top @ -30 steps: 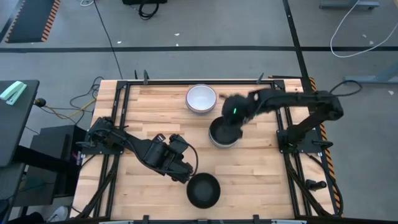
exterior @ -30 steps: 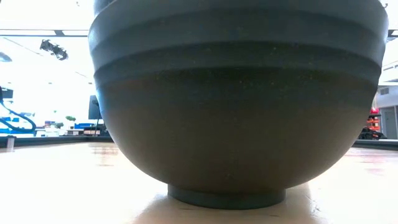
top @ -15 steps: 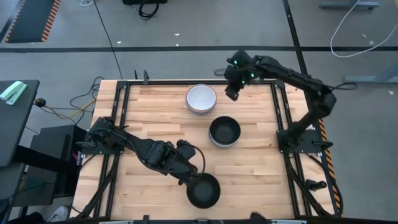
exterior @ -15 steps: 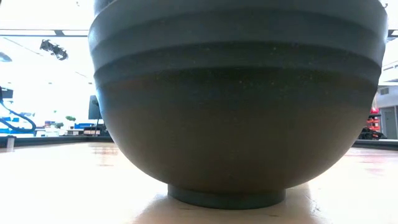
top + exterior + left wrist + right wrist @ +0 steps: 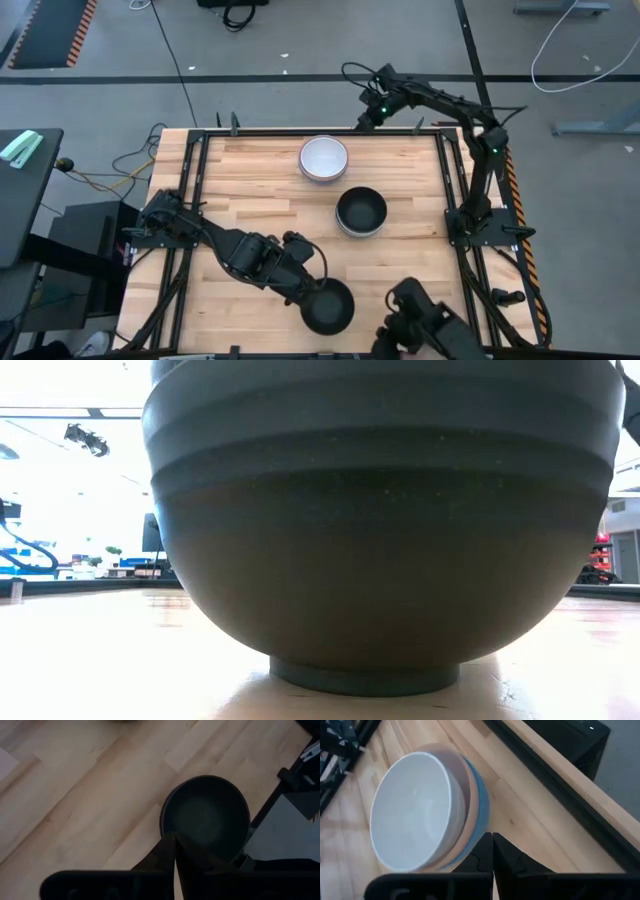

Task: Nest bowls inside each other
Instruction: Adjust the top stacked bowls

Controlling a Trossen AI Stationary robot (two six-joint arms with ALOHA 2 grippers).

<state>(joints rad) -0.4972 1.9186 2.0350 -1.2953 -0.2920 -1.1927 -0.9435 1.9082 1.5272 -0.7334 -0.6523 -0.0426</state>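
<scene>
Bowls stood in three groups on the wooden table (image 5: 250,190). Nearest the front edge sat a black bowl (image 5: 327,306), upright and apparently empty; in the low view its dark ribbed wall (image 5: 385,520) filled almost the whole picture, resting on its small foot ring. The left gripper (image 5: 305,290) appeared over this bowl's rim, on the side toward the table's left. In the left wrist view the two dark fingers (image 5: 175,855) met in a closed line over the near rim of the black bowl (image 5: 205,815), with nothing visible between them; whether they touched the rim could not be told.

Near the table's centre, slightly to the right, stood a second stack, the dark stack (image 5: 361,212), with a black bowl uppermost and a paler rim showing beneath it. No gripper was near it.

Farther back, close to the rear edge, stood the white-topped stack (image 5: 324,159). In the right wrist view this stack (image 5: 420,815) showed a white bowl uppermost, a pink-orange rim (image 5: 469,820) below it and a blue bowl (image 5: 482,815) outermost.

The right gripper (image 5: 368,118) was raised over the table's rear frame rail (image 5: 330,131), behind and to the right of the white-topped stack and apart from it. In the right wrist view its fingers (image 5: 492,855) were pressed together and held nothing.

At the front edge of the high view, a dark object (image 5: 430,325) intruded to the right of the black bowl; its nature could not be determined.
</scene>
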